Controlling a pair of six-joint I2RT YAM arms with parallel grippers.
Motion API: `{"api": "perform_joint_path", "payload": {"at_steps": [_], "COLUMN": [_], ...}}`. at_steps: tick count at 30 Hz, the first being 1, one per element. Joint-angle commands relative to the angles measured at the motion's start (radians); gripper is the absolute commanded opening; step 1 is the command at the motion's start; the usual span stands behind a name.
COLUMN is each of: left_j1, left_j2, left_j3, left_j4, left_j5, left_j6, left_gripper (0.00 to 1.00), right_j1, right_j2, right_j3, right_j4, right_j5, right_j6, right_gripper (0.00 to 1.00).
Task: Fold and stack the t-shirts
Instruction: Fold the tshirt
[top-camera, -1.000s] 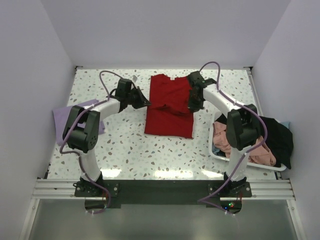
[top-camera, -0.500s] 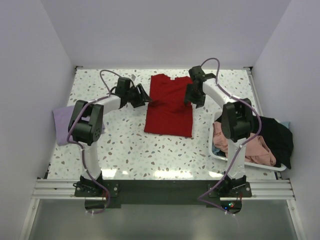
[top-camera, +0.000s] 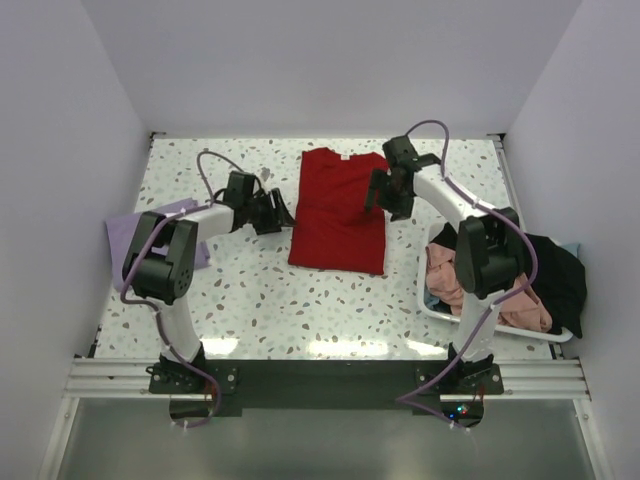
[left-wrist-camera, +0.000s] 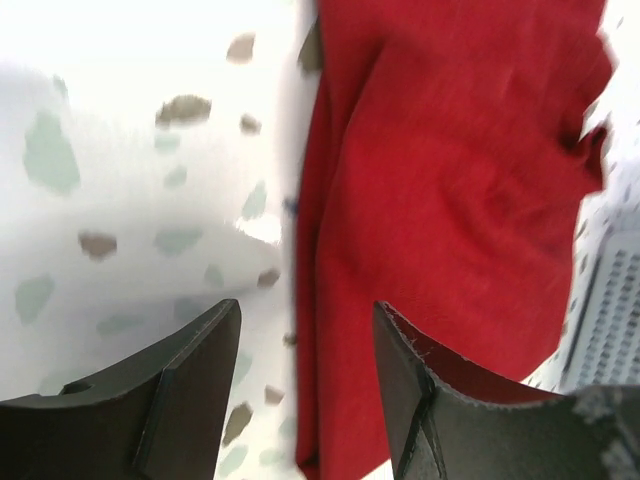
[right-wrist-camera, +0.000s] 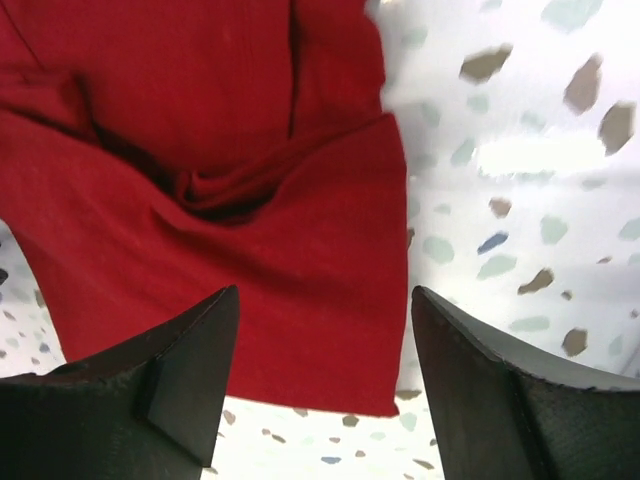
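Red t-shirt (top-camera: 338, 212) mid-table, folded to rectangle. L gripper (top-camera: 274, 208) at its left edge, R gripper (top-camera: 380, 193) at right; both spread, empty. Step: red fold, prob. half done. Next: pinch end corners, fold across.

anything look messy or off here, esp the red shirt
The red t-shirt is not flat: the right wrist view shows cloth bunched in a crease across its middle. At the right, the salmon-pink shirt and black shirt spill over the white basket rim.
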Motion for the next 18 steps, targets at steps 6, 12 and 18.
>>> {"api": "perform_joint_path", "payload": {"at_steps": [6, 12, 18], "left_j1": [-0.041, -0.05, -0.072], "left_j2": [-0.088, -0.139, -0.188], "left_j3": [-0.144, -0.222, -0.272], "left_j4": [-0.017, -0.014, -0.023], "left_j5": [0.049, 0.051, 0.036], "left_j6": [0.087, 0.087, 0.092], "left_gripper": [0.59, 0.57, 0.55], "right_j1": [0.057, 0.092, 0.122], "right_j2": [-0.13, -0.198, -0.256], "right_j3": [-0.225, -0.386, -0.466], "right_j4": [0.05, 0.07, 0.082], "right_j5": [-0.047, -0.052, -0.038], "right_j6": [0.047, 0.078, 0.113], "right_gripper": [0.69, 0.63, 0.61]}}
